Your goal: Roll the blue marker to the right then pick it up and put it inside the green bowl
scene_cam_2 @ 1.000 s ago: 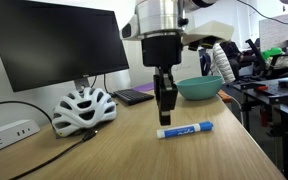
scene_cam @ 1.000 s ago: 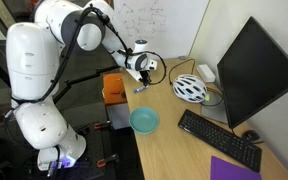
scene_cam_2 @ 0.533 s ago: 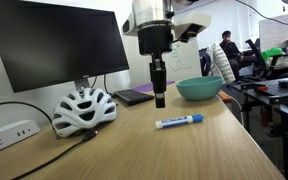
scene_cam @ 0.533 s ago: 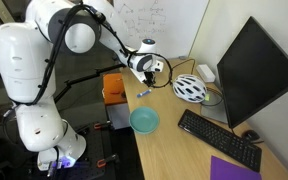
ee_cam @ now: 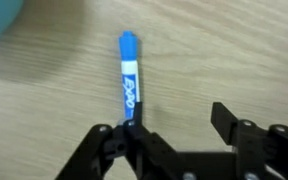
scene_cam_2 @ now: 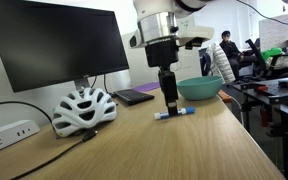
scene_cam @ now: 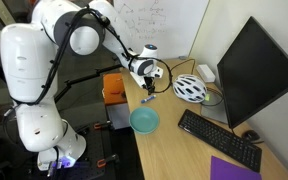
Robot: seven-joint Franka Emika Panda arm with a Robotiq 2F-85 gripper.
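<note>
We see the gripper [ee_cam: 174, 122] spread wide and low over the counter [scene_cam_2: 134, 150], holding nothing. The blue marker [ee_cam: 128, 72] lies flat on the wood. In the wrist view its near end sits right at one finger [ee_cam: 114, 150] rather than in the gap between the two, and we cannot tell whether they touch.

That offset is our main worry. A push applied at one end would probably swing the marker around instead of rolling it sideways, leaving it at an awkward angle for the pick. If the jaws closed from this position, we judge they would miss the barrel or clip only its tip and flick it away. A round barrel on smooth wood also rolls freely, so too hard a nudge could send it toward the counter's edge, which looks near in an exterior view [scene_cam: 147, 98].

The green bowl [scene_cam_2: 199, 88] stands near the marker, beyond it, so a low sweep could knock its rim.

The marker itself is slim and straight, with a blue cap at the far end, a white barrel carrying a blue label, and a white tail by the finger.
</note>
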